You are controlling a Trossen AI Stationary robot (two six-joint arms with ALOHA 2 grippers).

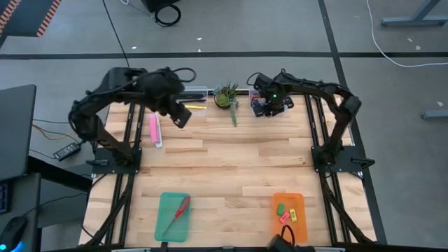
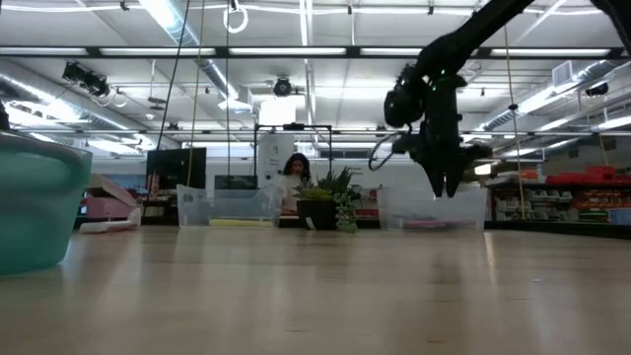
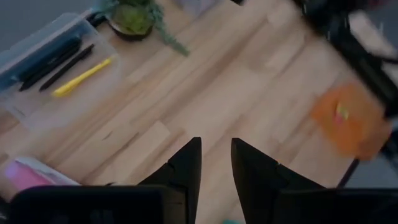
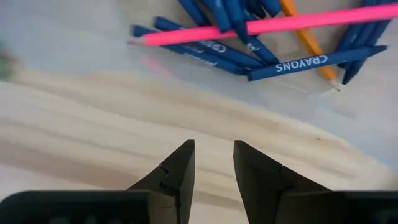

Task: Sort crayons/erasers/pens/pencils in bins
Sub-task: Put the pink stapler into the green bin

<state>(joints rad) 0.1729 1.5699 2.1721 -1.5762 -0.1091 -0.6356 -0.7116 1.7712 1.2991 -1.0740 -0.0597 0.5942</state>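
Right gripper [image 4: 213, 163] empty, fingers slightly apart; blue crayons [image 4: 233, 53] just ahead in tub, lying crosswise. Left gripper [image 3: 215, 163] likewise empty.

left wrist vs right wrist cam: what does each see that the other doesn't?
Left wrist only: a clear bin holding dark pencils and a yellow one, the potted plant, the orange tray, and the pink box.
Right wrist only: blue sticks printed CRAYONS, a pink stick and an orange one in a clear bin.
Both: wood tabletop and empty, slightly parted fingers.
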